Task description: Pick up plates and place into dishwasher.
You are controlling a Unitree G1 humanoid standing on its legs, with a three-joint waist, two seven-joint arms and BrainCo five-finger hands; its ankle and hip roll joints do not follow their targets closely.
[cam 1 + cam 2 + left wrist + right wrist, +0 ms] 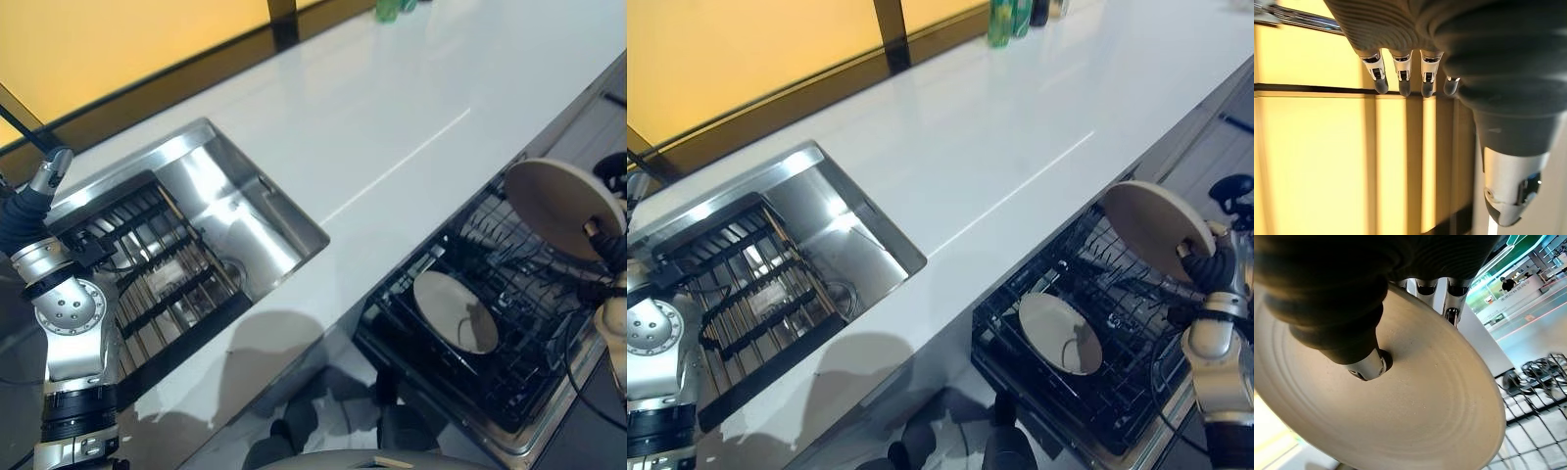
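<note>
Pinched between our right hand's (1359, 345) thumb and fingers (1449, 308) is a round beige ceramic plate (1415, 401), held tilted in the air above the black wire dishwasher rack (1117, 382), near the rack's far right edge. A second beige plate (1060, 333) already leans in the rack's near left part, just below the front edge of the white tabletop (392, 117).

Our left hand (1400, 78) is raised beside the steel sink (230, 211) at the tabletop's left end, its fingers straight and released, holding nothing. A black wire grid (147, 269) lies across the sink's left part.

We judge the risk lies in the lowering. The plate is held by a thumb pressing its face, so a knock against the rack's tines could twist it out of the pinch. If it is set down between the wrong tines, it could tip against the plate already racked and chip.
</note>
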